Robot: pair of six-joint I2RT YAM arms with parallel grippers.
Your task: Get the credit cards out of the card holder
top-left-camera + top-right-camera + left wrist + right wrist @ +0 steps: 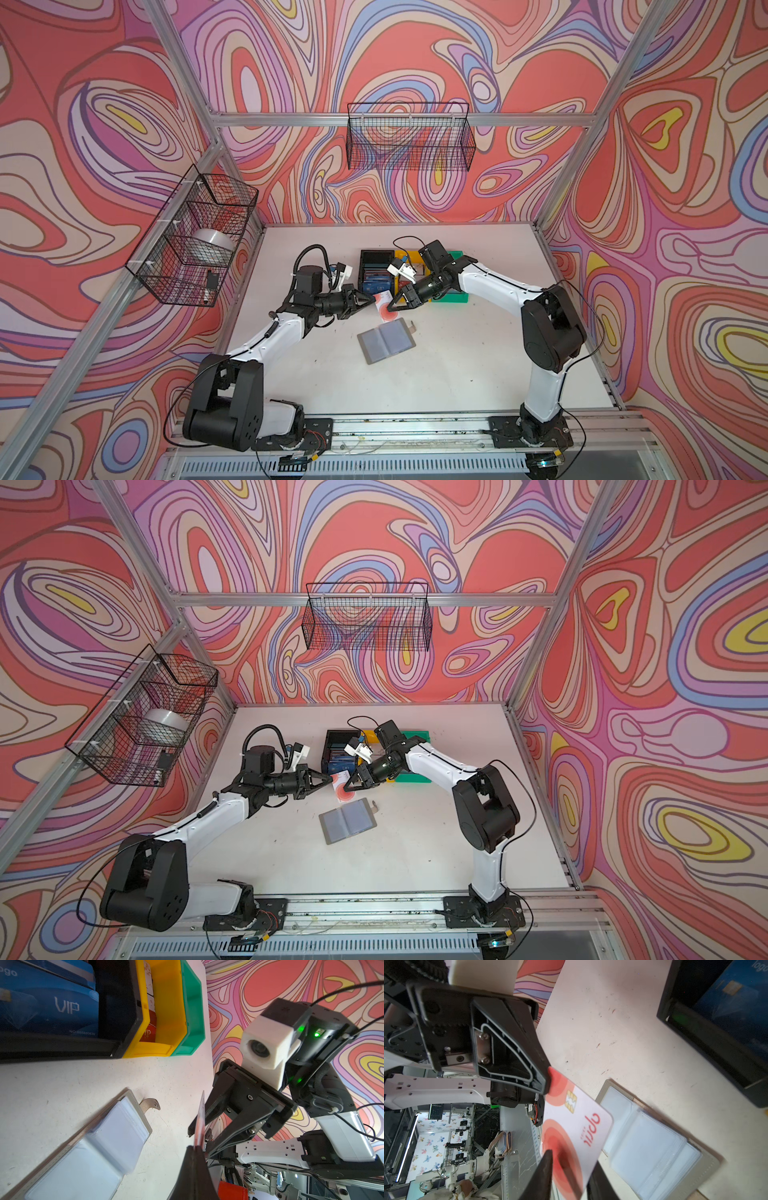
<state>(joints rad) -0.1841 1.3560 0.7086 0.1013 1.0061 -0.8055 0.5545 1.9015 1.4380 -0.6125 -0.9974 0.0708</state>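
The grey card holder (pixel 386 340) (pixel 348 820) lies open and flat on the white table, with clear sleeves (pixel 99 1147) (pixel 650 1147) up and its tab at the right edge. Just beyond it, above the table, a pale credit card with red circles (pixel 384 305) (pixel 581 1122) is held by one corner in my left gripper (pixel 372 300) (pixel 195 1148), which is shut on it. My right gripper (pixel 392 309) (pixel 571 1159) straddles the card's other end, jaws slightly apart with a gap to the card. Blue credit cards (pixel 52 1007) lie in the black bin and a red one (pixel 148 1030) in the yellow bin.
Three bins stand side by side behind the grippers: black (pixel 376 255), yellow (pixel 166 1051) and green (pixel 451 297). Wire baskets hang on the back wall (pixel 409 137) and the left wall (pixel 195 237). Both arm bases sit on the rail at the front edge.
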